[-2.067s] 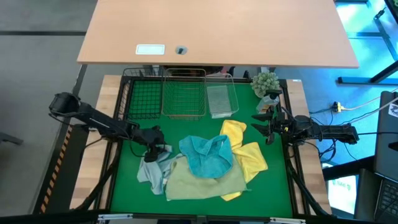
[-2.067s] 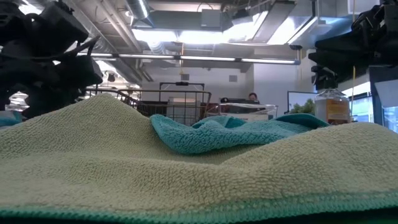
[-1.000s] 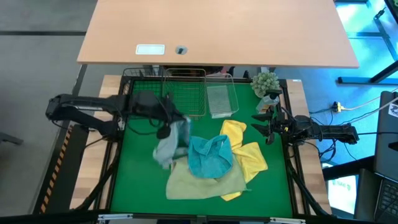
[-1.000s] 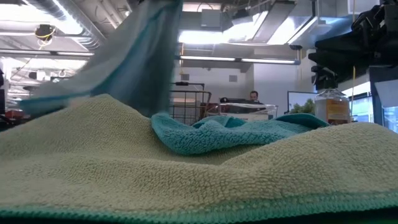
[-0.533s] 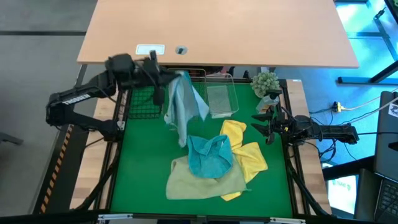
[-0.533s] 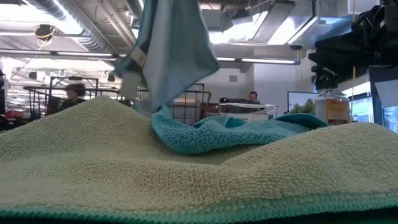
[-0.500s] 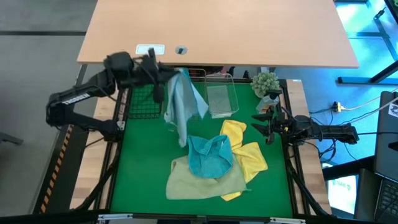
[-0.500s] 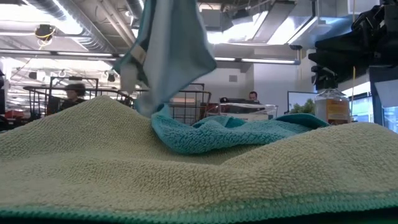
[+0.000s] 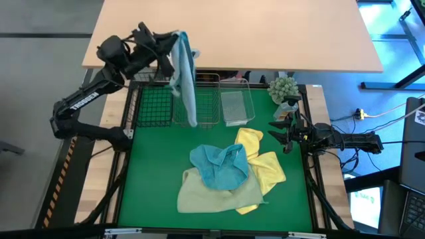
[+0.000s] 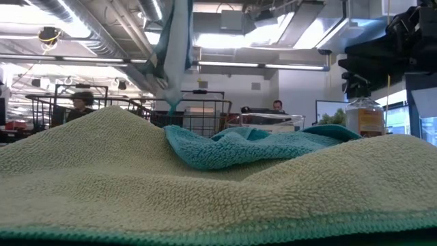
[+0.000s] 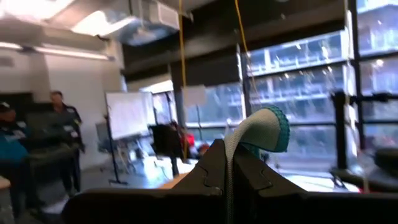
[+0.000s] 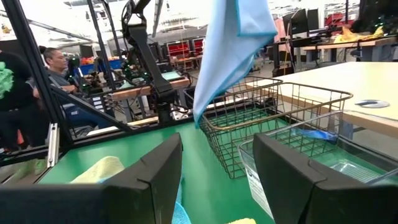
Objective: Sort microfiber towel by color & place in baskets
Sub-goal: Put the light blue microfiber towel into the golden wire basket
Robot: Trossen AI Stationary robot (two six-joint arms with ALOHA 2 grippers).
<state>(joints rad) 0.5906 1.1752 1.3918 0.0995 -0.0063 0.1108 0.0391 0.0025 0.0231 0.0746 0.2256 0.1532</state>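
1. The left gripper (image 9: 170, 48) is raised high above the far edge of the table, its two dark fingers (image 11: 214, 163) clamped on the top fold of a pale blue-grey microfiber towel (image 9: 184, 76).
2. That towel hangs straight down from the fingers, clear of the table; its lower tip dangles over the copper-coloured wire-mesh basket (image 9: 207, 101).
3. Below and to the outer side of the fingers stands the black wire-mesh basket (image 9: 150, 105); on the far side of the copper one stands the clear plastic basket (image 9: 237, 105), which has no cloth lying in it.
4. The right gripper (image 9: 290, 133) waits low at the right edge of the green mat (image 9: 146, 192), its fingers (image 12: 149, 180) apart and holding nothing.
5. Just beside those open fingers lies a yellow microfiber towel (image 9: 265, 166), partly under a teal microfiber towel (image 9: 222, 166).
6. The teal towel rests on a pale green microfiber towel (image 9: 219, 196), spread nearest the front of the mat.
7. A small potted green plant (image 9: 283, 88) stands beyond the right fingers, next to the clear plastic basket.
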